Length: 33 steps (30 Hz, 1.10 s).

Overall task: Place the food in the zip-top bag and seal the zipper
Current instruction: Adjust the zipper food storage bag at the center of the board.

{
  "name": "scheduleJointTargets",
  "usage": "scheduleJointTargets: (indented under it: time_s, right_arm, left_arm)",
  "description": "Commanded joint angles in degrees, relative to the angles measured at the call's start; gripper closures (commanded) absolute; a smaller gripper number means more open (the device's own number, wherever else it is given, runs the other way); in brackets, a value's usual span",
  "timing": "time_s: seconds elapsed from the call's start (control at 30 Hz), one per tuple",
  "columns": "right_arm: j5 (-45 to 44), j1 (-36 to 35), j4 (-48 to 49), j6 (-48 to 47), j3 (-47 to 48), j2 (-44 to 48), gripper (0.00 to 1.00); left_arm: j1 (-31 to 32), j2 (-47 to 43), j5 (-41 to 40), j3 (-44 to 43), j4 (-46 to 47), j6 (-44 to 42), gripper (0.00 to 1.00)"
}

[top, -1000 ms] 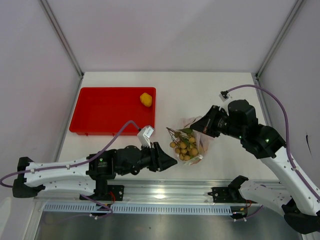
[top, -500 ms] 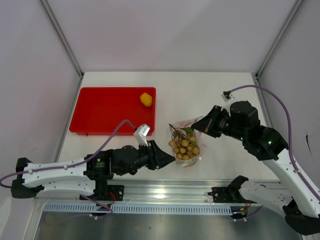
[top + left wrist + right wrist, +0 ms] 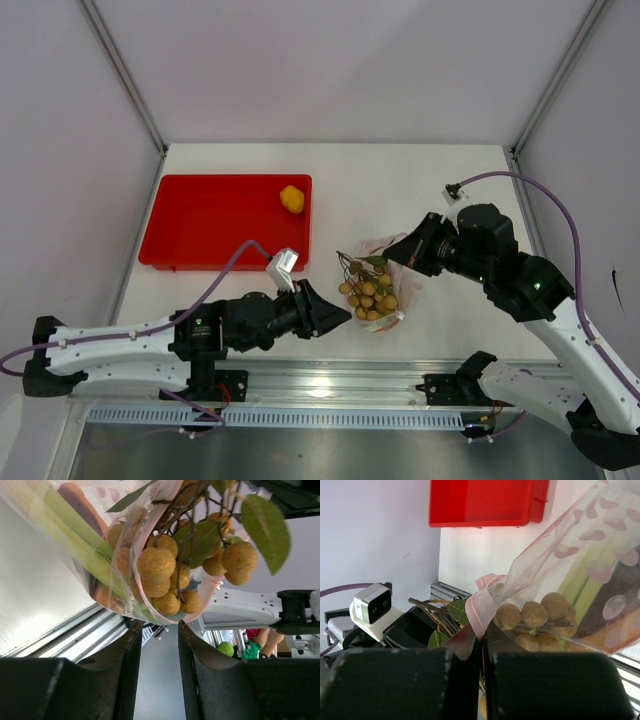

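Note:
The zip-top bag (image 3: 392, 280) hangs between my grippers, lifted at its far right side. Through the plastic I see long green-white stalks (image 3: 75, 535), an orange-brown piece (image 3: 80, 502) and a dark sweet potato (image 3: 620, 600). The bunch of tan berries (image 3: 370, 296) sits at the bag's mouth, with stems and leaves sticking out. My right gripper (image 3: 398, 255) is shut on the pink zipper strip (image 3: 481, 611) and holds that edge up. My left gripper (image 3: 345, 316) is open and empty, its tips (image 3: 159, 626) just short of the mouth's pink rim (image 3: 150, 611). The small yellow fruit (image 3: 291, 198) lies in the tray.
The red tray (image 3: 215, 225) stands at the back left and shows in the right wrist view (image 3: 487, 502). The aluminium rail (image 3: 330, 385) runs along the near table edge, close behind the left gripper.
My left gripper has barely moved near the bag's mouth. The bag and berries have shifted slightly; the right gripper keeps its hold.

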<state>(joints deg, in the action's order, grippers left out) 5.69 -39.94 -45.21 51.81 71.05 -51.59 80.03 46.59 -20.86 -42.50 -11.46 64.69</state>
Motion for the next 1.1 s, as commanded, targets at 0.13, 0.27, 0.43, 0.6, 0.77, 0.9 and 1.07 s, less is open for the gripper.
scheduleJointTargets:
  time_s: [0.13,0.27,0.43,0.6,0.77,0.9,1.07]
  right_arm:
    - [-1.6,-0.8,4.3,0.3,1.0,0.4,1.00]
    - [-2.0,-1.5,4.2,0.3,1.1,0.5,1.00]
    - [-2.5,-1.9,4.1,0.2,1.2,0.4,1.00]
    - [-2.9,-2.2,4.1,0.5,1.1,0.4,1.00]
    - [-4.5,-2.8,3.8,0.6,1.6,-0.3,1.00]
    - [-5.4,-3.1,3.8,1.4,1.9,-1.1,1.00]
    - [-7.5,-3.5,4.3,1.5,3.1,-2.1,1.00]
  left_arm:
    - [-0.1,1.7,-4.4,-2.0,-2.4,5.5,0.58]
    - [-0.4,2.1,-4.4,-1.5,-1.8,6.0,0.55]
    - [-0.4,2.6,-3.7,-1.4,-1.6,6.1,0.55]
    - [-0.4,2.2,-3.7,-1.6,-1.4,5.3,0.55]
    - [-0.4,3.9,-2.5,-2.0,-1.1,5.5,0.56]
    - [-0.4,5.7,-0.9,-2.7,-1.1,5.3,0.67]
    - [-0.8,7.3,0.0,-2.9,-1.1,5.5,0.82]
